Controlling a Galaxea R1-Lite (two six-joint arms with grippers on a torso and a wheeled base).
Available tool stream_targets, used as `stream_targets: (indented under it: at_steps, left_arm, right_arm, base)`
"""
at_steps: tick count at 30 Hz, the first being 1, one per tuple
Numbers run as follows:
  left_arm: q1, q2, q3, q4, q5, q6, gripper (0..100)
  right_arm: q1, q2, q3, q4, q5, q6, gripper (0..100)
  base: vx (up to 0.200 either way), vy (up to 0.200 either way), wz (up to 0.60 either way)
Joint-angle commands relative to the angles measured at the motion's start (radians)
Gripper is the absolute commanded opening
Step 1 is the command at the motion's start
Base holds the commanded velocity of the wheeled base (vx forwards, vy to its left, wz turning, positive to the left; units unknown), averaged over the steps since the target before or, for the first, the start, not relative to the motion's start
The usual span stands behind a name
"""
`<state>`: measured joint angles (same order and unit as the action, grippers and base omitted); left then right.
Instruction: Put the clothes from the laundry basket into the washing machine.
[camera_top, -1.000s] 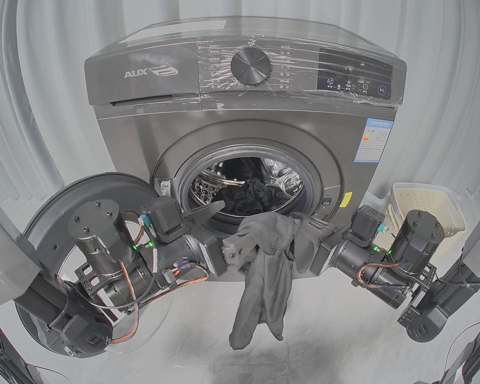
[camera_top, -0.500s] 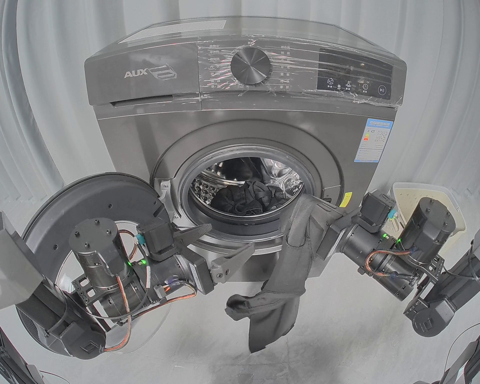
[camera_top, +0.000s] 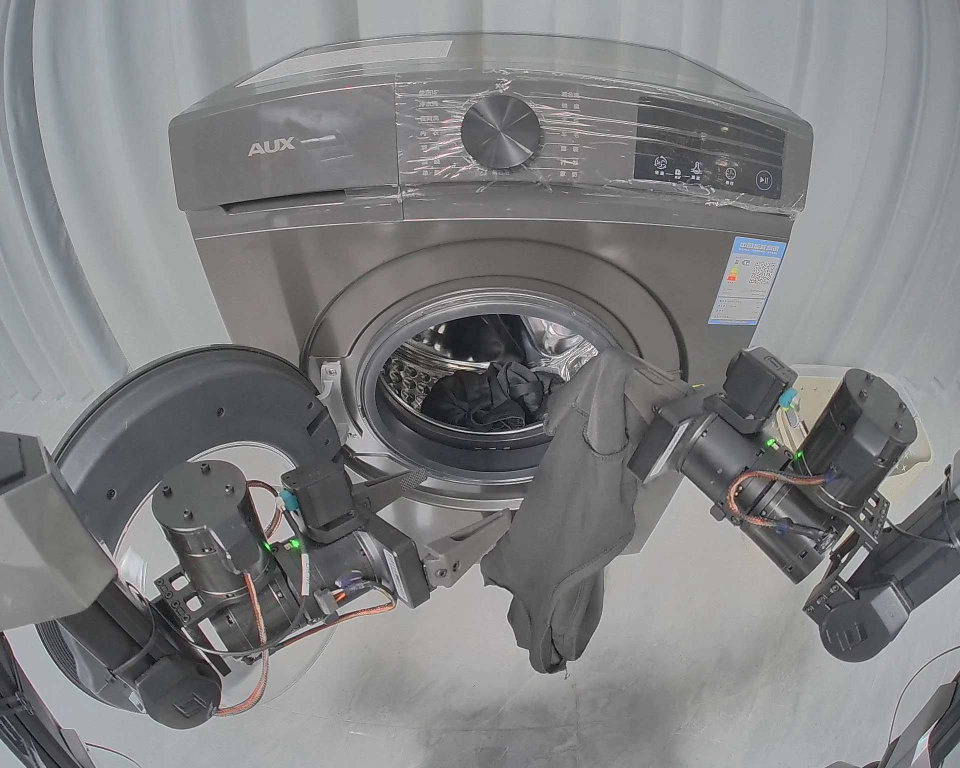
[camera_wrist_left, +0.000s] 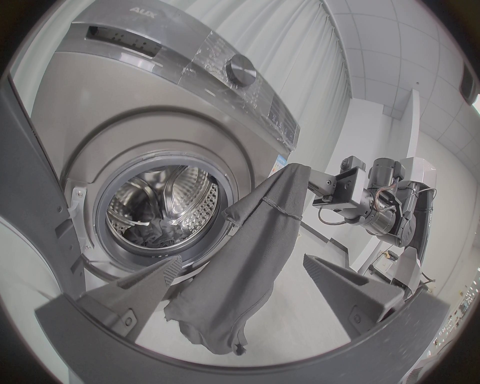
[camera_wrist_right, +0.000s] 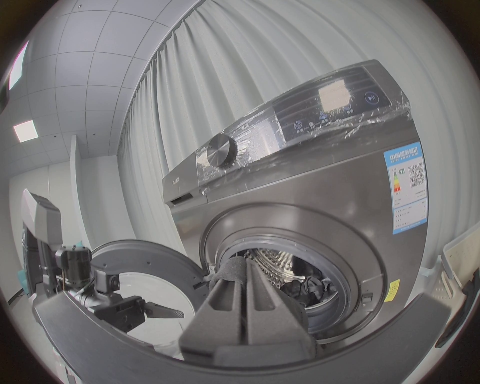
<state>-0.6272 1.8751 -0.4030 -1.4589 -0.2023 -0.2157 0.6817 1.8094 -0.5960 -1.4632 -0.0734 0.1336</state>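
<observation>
Head view: the grey garment (camera_top: 575, 500) was clamped by the right gripper (camera_wrist_right: 246, 277), the drum (camera_top: 415, 370) just ahead. Deeper insertion was judged needed (tail dangling below); the left gripper (camera_top: 465, 500) was spread, empty.

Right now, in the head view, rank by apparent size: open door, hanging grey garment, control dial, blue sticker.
1. open door
2. grey garment
3. control dial and blue sticker look about alike, so I won't rank those two.
</observation>
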Motion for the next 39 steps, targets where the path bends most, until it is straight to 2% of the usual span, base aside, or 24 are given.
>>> stream_targets:
  at_steps: [1, 3, 6, 10, 13, 15, 21, 23, 34, 38, 39]
  left_arm:
    - [0.000, 0.064, 0.021, -0.044, -0.003, -0.002, 100]
    - [-0.003, 0.108, 0.044, -0.092, -0.011, 0.003, 100]
    - [-0.008, 0.128, 0.049, -0.092, -0.012, 0.009, 100]
    - [-0.009, 0.139, 0.046, -0.092, -0.012, 0.010, 100]
    - [-0.012, 0.150, 0.044, -0.092, -0.012, 0.010, 100]
    - [-0.012, 0.164, 0.041, -0.092, -0.012, 0.022, 100]
    - [-0.014, 0.217, 0.035, -0.093, -0.014, 0.050, 100]
    - [-0.014, 0.254, 0.027, -0.095, -0.014, 0.064, 100]
    - [-0.016, 0.322, -0.016, -0.095, -0.012, 0.068, 100]
    - [-0.014, 0.368, -0.022, -0.095, -0.012, 0.081, 100]
    - [-0.014, 0.377, -0.023, -0.095, -0.012, 0.087, 100]
  right_arm:
    - [0.002, -0.001, -0.042, 0.004, -0.014, 0.000, 0]
    - [0.004, 0.001, -0.065, 0.024, -0.025, 0.000, 0]
    - [0.013, 0.002, -0.104, 0.043, -0.065, 0.000, 0]
    - [0.024, 0.004, -0.134, 0.066, -0.078, 0.000, 0]
    - [0.024, 0.004, -0.162, 0.083, -0.105, 0.001, 0]
    - [0.025, 0.005, -0.203, 0.109, -0.134, 0.009, 0]
    - [0.041, 0.002, -0.252, 0.161, -0.154, 0.031, 0]
    - [0.048, 0.007, -0.263, 0.169, -0.183, 0.034, 0]
    - [0.048, 0.031, -0.285, 0.173, -0.189, 0.037, 0]
    - [0.048, 0.039, -0.314, 0.192, -0.190, 0.040, 0]
    - [0.048, 0.039, -0.334, 0.208, -0.209, 0.050, 0]
  base:
    - [0.000, 0.000, 0.00]
    - [0.000, 0.000, 0.00]
    - [0.000, 0.000, 0.00]
    - [0.000, 0.000, 0.00]
    - [0.000, 0.000, 0.00]
    - [0.000, 0.000, 0.00]
    - [0.000, 0.000, 0.00]
    - [0.000, 0.000, 0.00]
    - [0.000, 0.000, 0.00]
    - [0.000, 0.000, 0.00]
    - [0.000, 0.000, 0.00]
